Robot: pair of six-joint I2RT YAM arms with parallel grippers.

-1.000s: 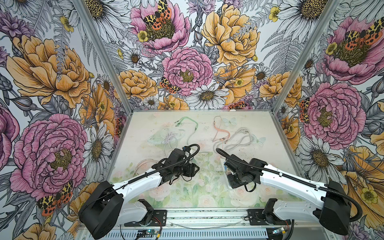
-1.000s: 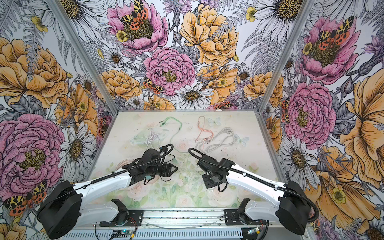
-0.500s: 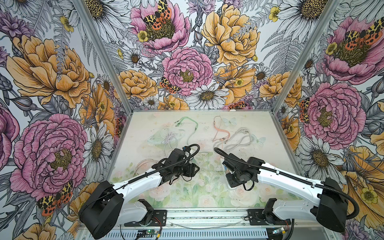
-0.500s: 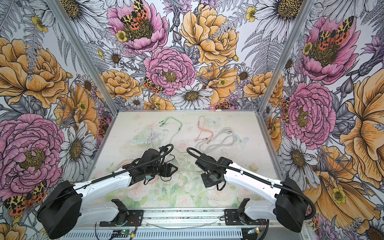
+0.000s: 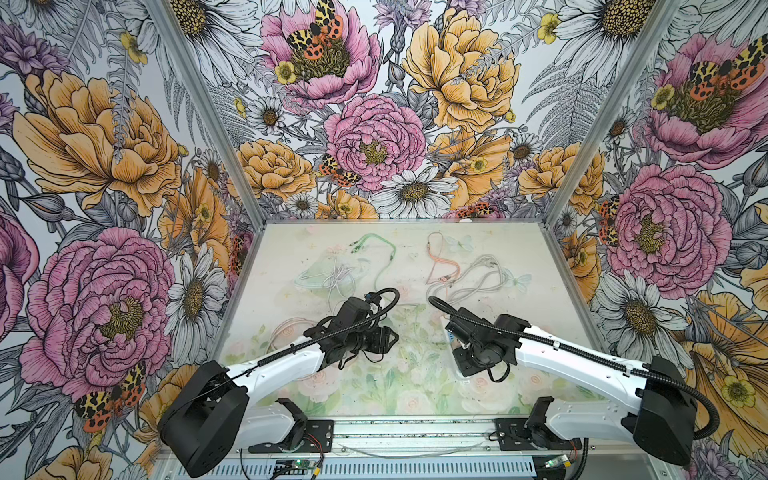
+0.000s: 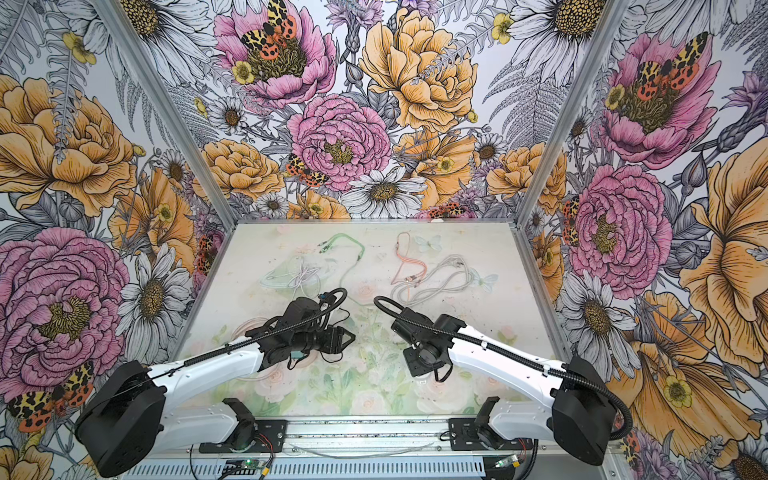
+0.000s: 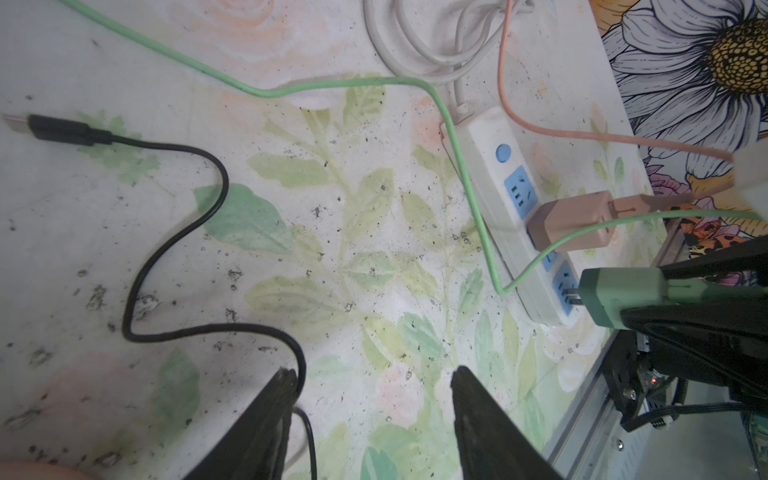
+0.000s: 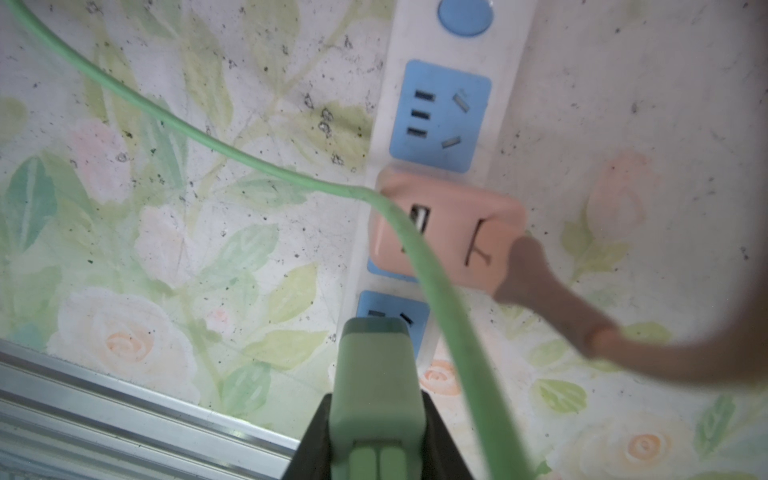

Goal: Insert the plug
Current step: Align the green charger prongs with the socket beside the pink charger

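Right gripper (image 8: 376, 409): clamped on the green plug (image 8: 376, 361), at the table's 4 o'clock.
Green plug: prongs at the nearest socket of the power strip (image 7: 482, 137); body not seated.
Pink adapter (image 8: 449, 232): in the middle socket.
Left gripper (image 7: 374, 395): fingers apart, empty, aimed toward 3 o'clock.
Green cable (image 8: 440, 299): trails toward 12 o'clock.
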